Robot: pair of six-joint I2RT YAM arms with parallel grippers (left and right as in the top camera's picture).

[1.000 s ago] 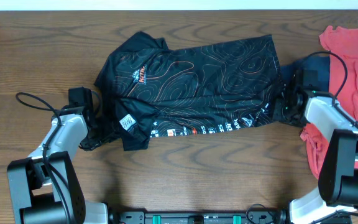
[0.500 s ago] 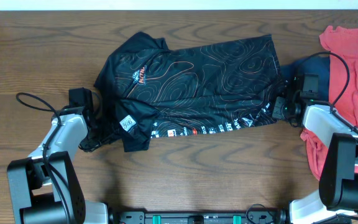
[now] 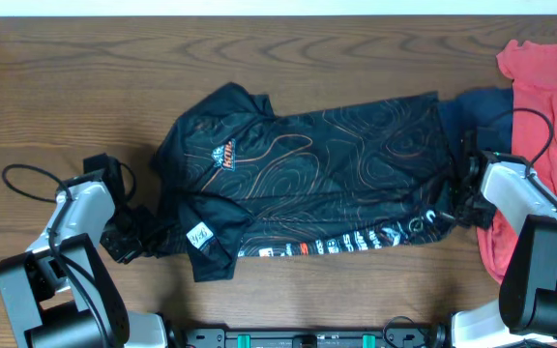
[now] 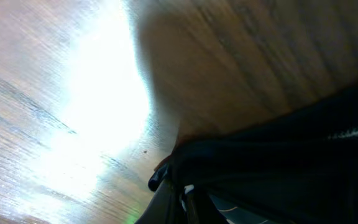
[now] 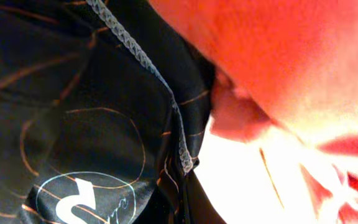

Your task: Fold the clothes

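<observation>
- Two grippers bear on one garment: the black jersey (image 3: pixel 327 164) lies spread lengthwise across the middle of the table (image 3: pixel 56 77), logo side up.
- Left gripper (image 3: pixel 130 239) sits at the jersey's near left corner. The left wrist view shows dark cloth bunched between fingers pressed together on it.
- Right gripper (image 3: pixel 455 206) sits at the jersey's near right corner. The right wrist view shows the stitched edge running down into the fingers, which pinch it.
- Chest logo (image 3: pixel 225 155), orange and white, on the jersey's left half: wording too small to read.
- White tag (image 3: pixel 199 235) near the jersey's near left corner: handwritten marks, illegible.
- White lettering (image 3: pixel 337 242) runs along the jersey's near edge: not legible from overhead.
- White ringed mark (image 5: pixel 79 199) by the pinched right corner: one bold character, identity uncertain.
- Salmon-red T-shirt (image 3: pixel 544 97) lies beyond the jersey's right end, a white letter cut off at the frame edge.
- Navy garment (image 3: pixel 486 104) lies between the jersey and that T-shirt, touching the jersey's right end.
</observation>
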